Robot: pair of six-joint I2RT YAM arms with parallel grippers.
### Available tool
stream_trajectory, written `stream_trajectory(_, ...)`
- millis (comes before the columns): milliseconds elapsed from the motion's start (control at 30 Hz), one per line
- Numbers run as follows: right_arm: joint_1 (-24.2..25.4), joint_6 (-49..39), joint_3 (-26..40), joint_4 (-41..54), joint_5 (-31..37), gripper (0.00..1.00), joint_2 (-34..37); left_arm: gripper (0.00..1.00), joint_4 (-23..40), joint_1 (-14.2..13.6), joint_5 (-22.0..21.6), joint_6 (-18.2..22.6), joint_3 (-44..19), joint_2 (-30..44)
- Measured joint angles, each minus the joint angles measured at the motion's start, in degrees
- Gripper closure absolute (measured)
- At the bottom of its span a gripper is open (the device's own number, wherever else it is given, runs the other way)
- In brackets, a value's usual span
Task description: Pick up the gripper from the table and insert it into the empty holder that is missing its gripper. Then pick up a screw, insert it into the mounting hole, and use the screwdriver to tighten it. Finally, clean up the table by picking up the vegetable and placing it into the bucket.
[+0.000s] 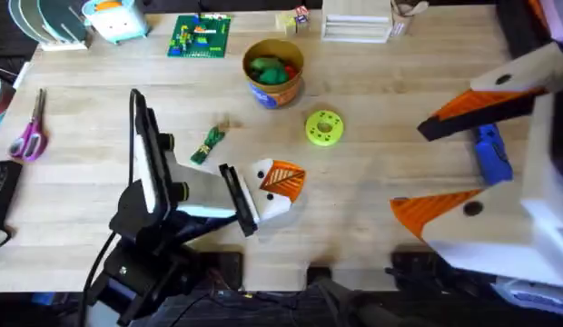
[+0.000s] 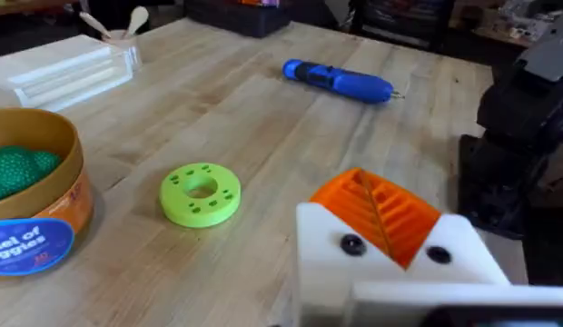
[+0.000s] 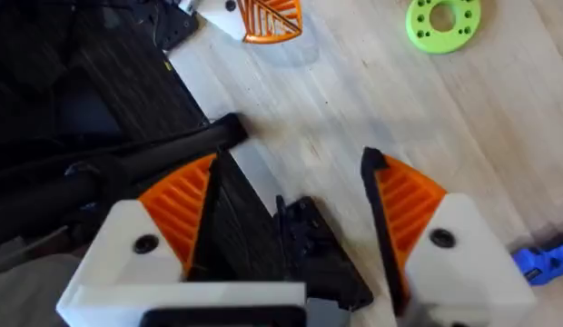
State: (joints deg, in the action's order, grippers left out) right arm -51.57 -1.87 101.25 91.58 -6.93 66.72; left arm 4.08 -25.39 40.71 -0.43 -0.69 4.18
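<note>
1. Overhead: the left gripper (image 1: 268, 188) rests on the table; whether its fingers are apart cannot be told. The vegetable (image 1: 209, 143) lies beside it, near the bucket (image 1: 273, 73).
2. Left wrist: the screwdriver (image 2: 338, 81) lies on the wood.
3. Right wrist: the right gripper (image 3: 300, 204) is spread wide, holding nothing.

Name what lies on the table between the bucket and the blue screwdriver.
In the overhead view, the yellow-green disc lies between the bucket and the screwdriver; the rest is bare wood. The left wrist view shows the same order.
</note>
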Motion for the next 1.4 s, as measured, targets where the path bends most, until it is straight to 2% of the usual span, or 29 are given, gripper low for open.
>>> stream_trajectory(167, 0.8, 2.1, 0.0, 0.7, 5.1, 0.106, 0.0, 0.989, 0.0, 0.0, 0.0, 0.0, 0.0, 0.0)
stream_trajectory(267, 4.8, 3.8, -0.1, 0.6, 8.7, 0.107, 0.0, 0.989, 0.0, 0.0, 0.0, 0.0, 0.0, 0.0)
stream_trajectory(400, 14.1, 4.8, -3.1, -0.4, 10.9, 0.106, -0.7, 0.989, 0.0, 0.0, 0.0, 0.0, 0.0, 0.0)
stream_trajectory(600, 31.5, 4.5, -14.1, -7.3, 11.4, 0.105, -3.0, 0.990, 0.0, 0.0, -0.2, 0.0, 0.0, 0.0)
stream_trajectory(700, 40.8, 1.5, -18.6, -8.9, 9.5, 0.105, -3.2, 0.990, 0.0, 0.0, -0.6, 0.0, 0.0, 0.0)
stream_trajectory(867, 54.4, -7.4, -19.9, -9.2, 3.1, 0.105, -3.3, 0.990, 0.0, 0.0, -1.1, 0.0, 0.0, 0.0)
stream_trajectory(1000, 63.0, -11.6, -21.9, -13.1, 1.4, 0.105, -4.3, 0.990, 0.0, 0.0, -1.3, 0.0, 0.0, 0.0)
stream_trajectory(1167, 72.2, -13.7, -31.5, -24.5, 1.5, 0.105, -4.6, 0.990, 0.0, 0.0, -1.4, 0.0, 0.0, 0.0)
stream_trajectory(1300, 76.9, -14.3, -38.4, -29.8, 2.1, 0.105, -2.6, 0.990, 0.0, 0.0, -1.5, 0.0, 0.0, 0.0)
stream_trajectory(1400, 78.9, -15.8, -40.5, -32.3, 2.4, 0.105, -0.9, 0.990, 0.0, 0.0, -1.5, 0.0, 0.0, 0.0)
